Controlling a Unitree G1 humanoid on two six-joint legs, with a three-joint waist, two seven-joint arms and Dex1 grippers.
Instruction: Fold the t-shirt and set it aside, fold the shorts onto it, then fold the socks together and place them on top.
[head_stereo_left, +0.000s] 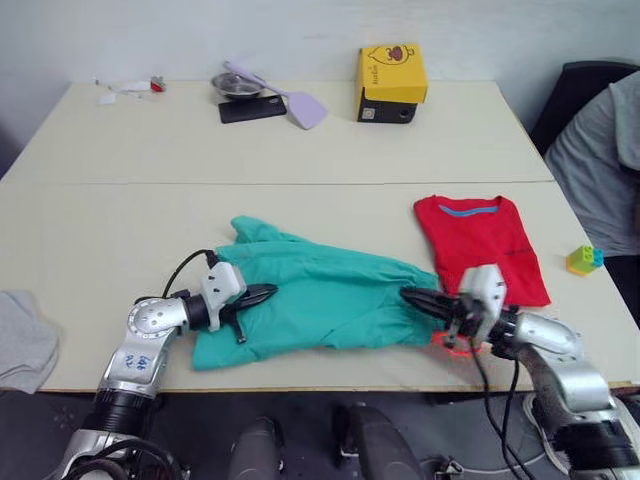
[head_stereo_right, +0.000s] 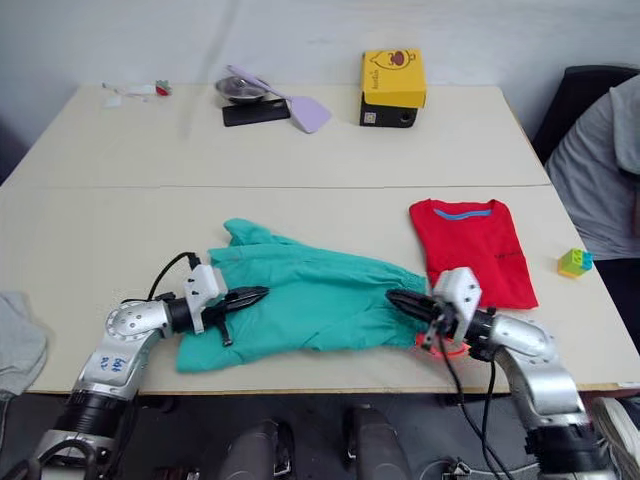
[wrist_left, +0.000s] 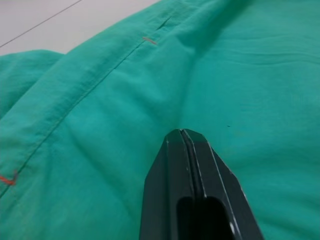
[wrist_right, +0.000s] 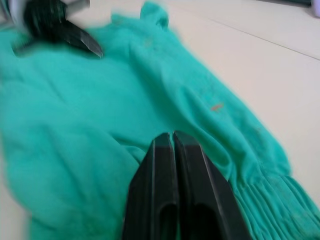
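Shorts (head_stereo_left: 320, 300) lay spread and rumpled across the near table (head_stereo_left: 100, 230), waistband end toward the right side, orange drawstring (head_stereo_left: 452, 343) showing at that edge. T-shirt (head_stereo_left: 482, 243) sat already folded just beyond the shorts' right end, near the table's right edge.

Left gripper (head_stereo_left: 268, 293) rested on the shorts' left part, its 2 fingers pressed together with no cloth seen between them. Right gripper (head_stereo_left: 412, 296) lay over the gathered waistband end, fingers likewise closed flat, nothing pinched.

Handling judgement: thin, light, limp fabric; it would sag and crease wherever unsupported, and would likely slide easily over the smooth tabletop. The elastic waistband and the stitched side seam (wrist_left: 95, 82) looked the firmest places to pinch; a mid-panel pinch would probably lift only 1 layer.

Grey cloth (head_stereo_left: 22, 340) lay at the far left edge; could not tell whether it was the socks.
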